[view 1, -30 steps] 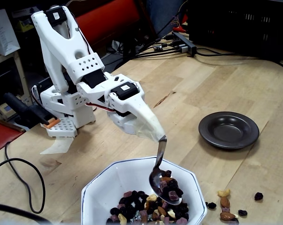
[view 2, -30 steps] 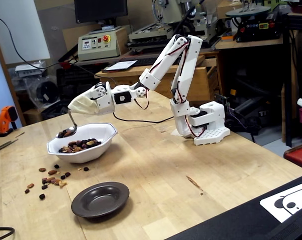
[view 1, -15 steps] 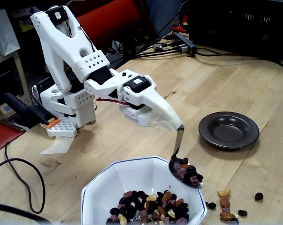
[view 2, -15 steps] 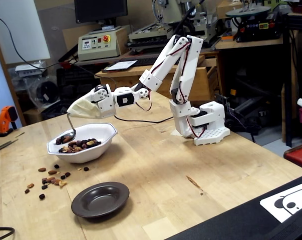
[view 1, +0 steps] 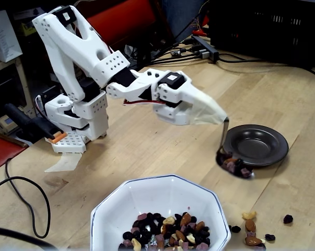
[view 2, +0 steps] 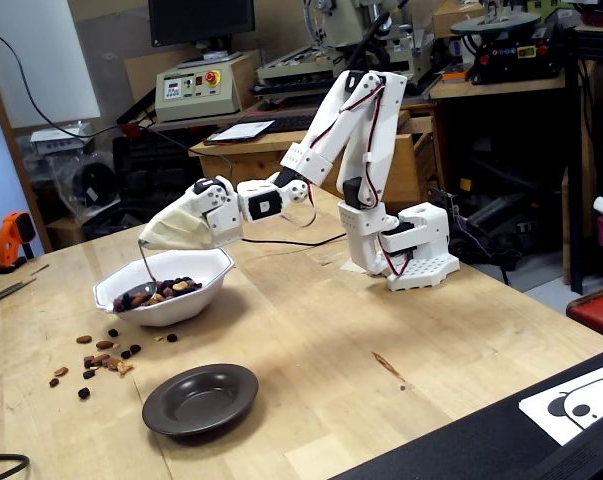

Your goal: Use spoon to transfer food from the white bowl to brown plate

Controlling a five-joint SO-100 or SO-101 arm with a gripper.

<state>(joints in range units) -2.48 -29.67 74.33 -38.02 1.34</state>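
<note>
My gripper [view 1: 218, 118] [view 2: 153, 238] is wrapped in pale tape and shut on the spoon's thin handle. The spoon [view 1: 223, 137] [view 2: 141, 294] hangs down from it, and its oval bowl carries a heap of food [view 1: 234, 164]. It hovers above the table at the left rim of the brown plate [view 1: 261, 146] [view 2: 201, 398], which holds nothing. The white bowl [view 1: 111, 205] [view 2: 186, 304] sits nearer the camera in one fixed view, with more food [view 1: 167, 230] [view 2: 176, 287] lying in it.
Spilled nuts and raisins [view 1: 251, 230] [view 2: 99, 356] lie on the wooden table beside the bowl. The arm's white base [view 1: 76, 123] [view 2: 413, 255] stands at the back. A black cable [view 1: 21, 183] loops at the table's left, and a power strip [view 1: 204, 48] lies behind.
The loaded spoon has lifted out of the white bowl and swung across to the brown plate's rim, the arm stretching out further.
</note>
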